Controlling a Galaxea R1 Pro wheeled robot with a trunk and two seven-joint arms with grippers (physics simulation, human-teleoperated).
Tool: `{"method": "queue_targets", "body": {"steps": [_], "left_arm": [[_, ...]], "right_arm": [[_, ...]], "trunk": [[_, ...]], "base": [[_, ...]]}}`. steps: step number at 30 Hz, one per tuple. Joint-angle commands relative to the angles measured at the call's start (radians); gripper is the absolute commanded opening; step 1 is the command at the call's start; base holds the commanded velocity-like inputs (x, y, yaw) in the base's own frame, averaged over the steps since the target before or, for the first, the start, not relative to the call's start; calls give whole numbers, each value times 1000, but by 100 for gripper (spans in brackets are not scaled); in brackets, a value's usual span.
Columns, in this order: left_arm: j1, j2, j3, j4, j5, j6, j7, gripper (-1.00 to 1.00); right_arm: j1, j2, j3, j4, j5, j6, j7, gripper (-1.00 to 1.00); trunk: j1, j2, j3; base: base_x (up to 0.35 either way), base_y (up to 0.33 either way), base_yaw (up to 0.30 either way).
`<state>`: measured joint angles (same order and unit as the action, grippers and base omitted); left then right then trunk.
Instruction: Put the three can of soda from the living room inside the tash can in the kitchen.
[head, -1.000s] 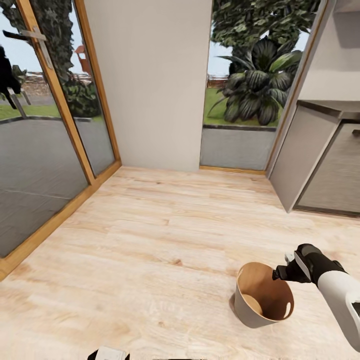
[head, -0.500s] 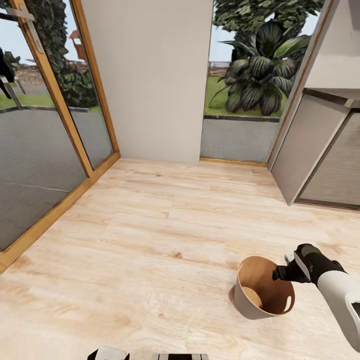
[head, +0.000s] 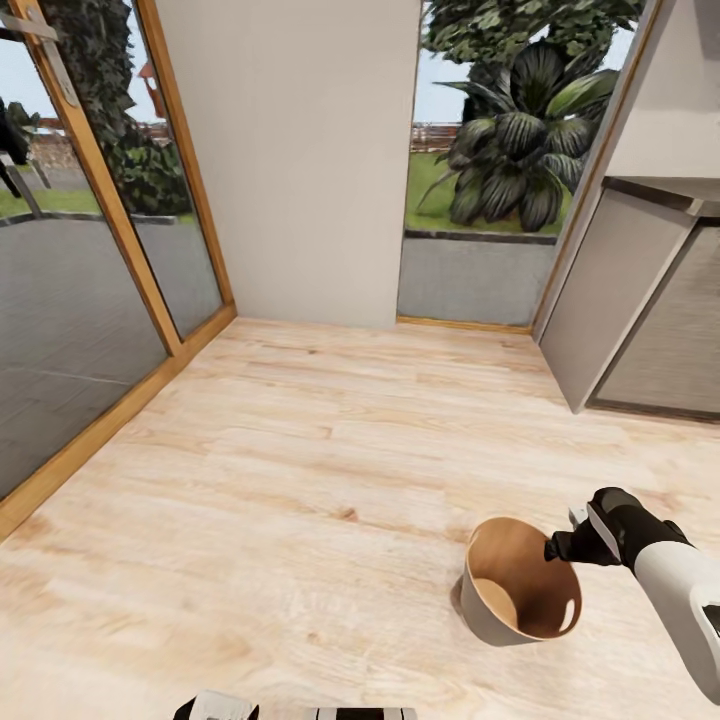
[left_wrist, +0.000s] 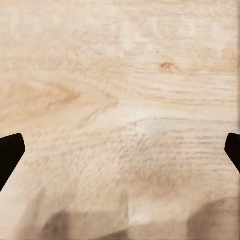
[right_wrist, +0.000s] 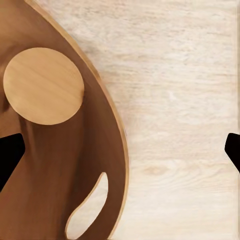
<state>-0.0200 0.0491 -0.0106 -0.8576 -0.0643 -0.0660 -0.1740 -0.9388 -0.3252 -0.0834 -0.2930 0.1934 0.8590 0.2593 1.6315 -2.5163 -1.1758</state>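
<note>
The tash can (head: 478, 612) stands upright on the pale wood floor of the kitchen, grey outside and wood-brown inside. My right gripper (head: 553, 548) hovers just above its right rim, open. The right wrist view looks down into the tash can (right_wrist: 60, 165): its round bottom (right_wrist: 44, 86) is bare and its handle slot (right_wrist: 87, 207) shows through the wall. There my right gripper (right_wrist: 121, 152) has its dark fingertips (right_wrist: 10, 155) far apart with nothing held. My left gripper (left_wrist: 121, 152) is open over bare floor. The cans of soda are out of view.
Grey cabinets (head: 650, 330) under a countertop stand at the right. Wood-framed glass doors (head: 90, 260) run along the left, with a white wall (head: 300, 160) and a garden window (head: 490, 150) ahead. Open wood floor (head: 300, 470) spreads between them.
The whole picture has shifted a little, so the camera moved. My right gripper keeps its place in the view, and the tash can now sits slightly further left under it.
</note>
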Motion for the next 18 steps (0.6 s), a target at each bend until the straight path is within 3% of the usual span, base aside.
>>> {"method": "queue_targets", "body": {"steps": [1,10,18], "left_arm": [[0,0,0,-1,1,0,0,100],[0,1,4,-6,6,1,-2,100],[0,2,7,3,6,6,-2,100]], "right_arm": [[0,0,0,-1,0,0,0,100],[0,5,3,-2,0,0,-1,100],[0,5,2,-2,0,0,-2,100]], "trunk": [[0,0,0],[0,0,0],[4,-2,-31]], "base": [[23,-35,0],[7,-10,0],[0,0,0]]}}
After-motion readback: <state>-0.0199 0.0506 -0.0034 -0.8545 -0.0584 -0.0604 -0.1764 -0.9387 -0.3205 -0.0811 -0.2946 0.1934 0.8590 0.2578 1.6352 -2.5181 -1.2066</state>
